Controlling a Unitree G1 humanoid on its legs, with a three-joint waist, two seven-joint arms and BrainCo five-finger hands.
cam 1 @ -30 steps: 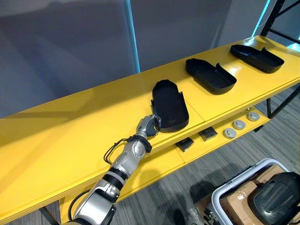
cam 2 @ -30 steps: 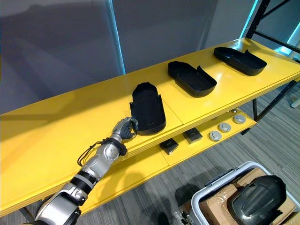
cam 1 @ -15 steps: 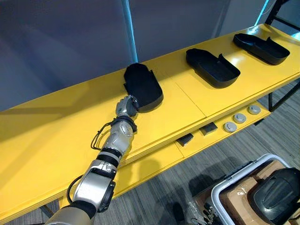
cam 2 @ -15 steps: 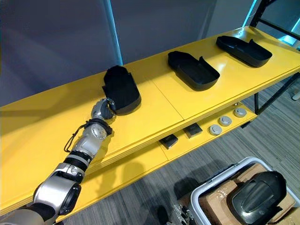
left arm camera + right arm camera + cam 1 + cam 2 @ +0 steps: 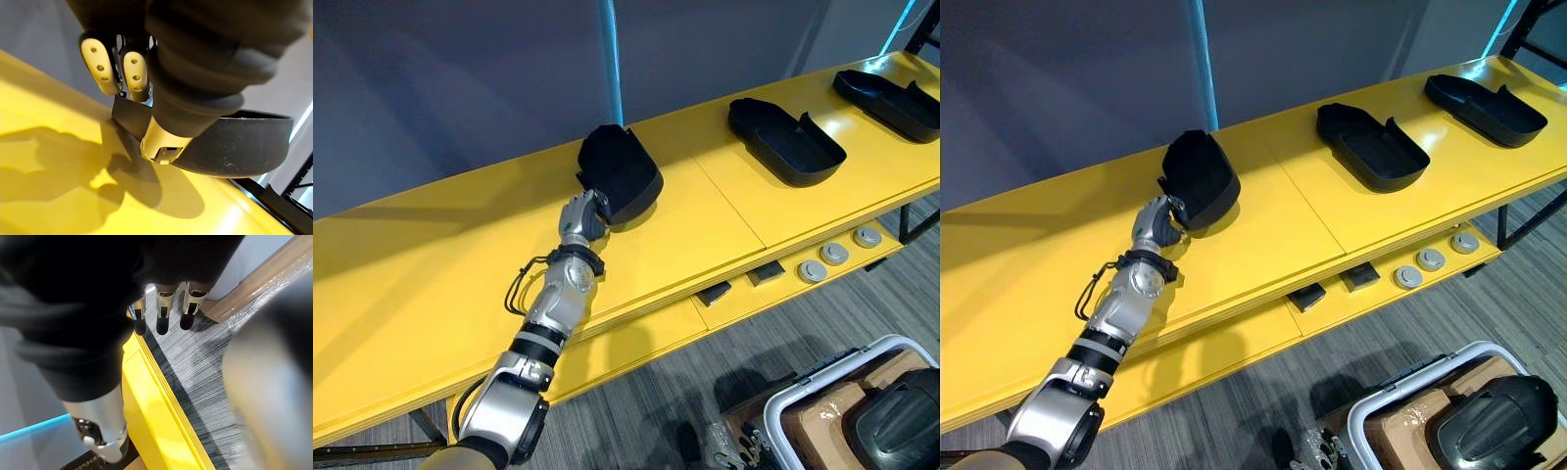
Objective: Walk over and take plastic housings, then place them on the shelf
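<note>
My left hand [image 5: 579, 221] is shut on the near rim of a black plastic housing [image 5: 623, 174], held tilted over the back of the yellow shelf top [image 5: 431, 264]. In the left wrist view its fingers [image 5: 100, 66] curl over the housing's edge [image 5: 234, 147], and the housing casts a shadow on the shelf. Two more black housings lie open side up further right, one [image 5: 787, 143] mid-shelf and one [image 5: 893, 94] at the far end. My right hand [image 5: 166, 308] hangs with straight fingers near the shelf's front edge, holding nothing.
The lower yellow ledge carries round silver discs [image 5: 833, 255] and small black blocks [image 5: 715, 292]. A white bin [image 5: 803, 399] on the grey floor at lower right holds a cardboard box and a black housing [image 5: 901, 416]. A grey wall backs the shelf.
My left hand has lifted the housing from near the shelf's front edge and carried it left and back, tipping it up more steeply. The camera has also shifted.
</note>
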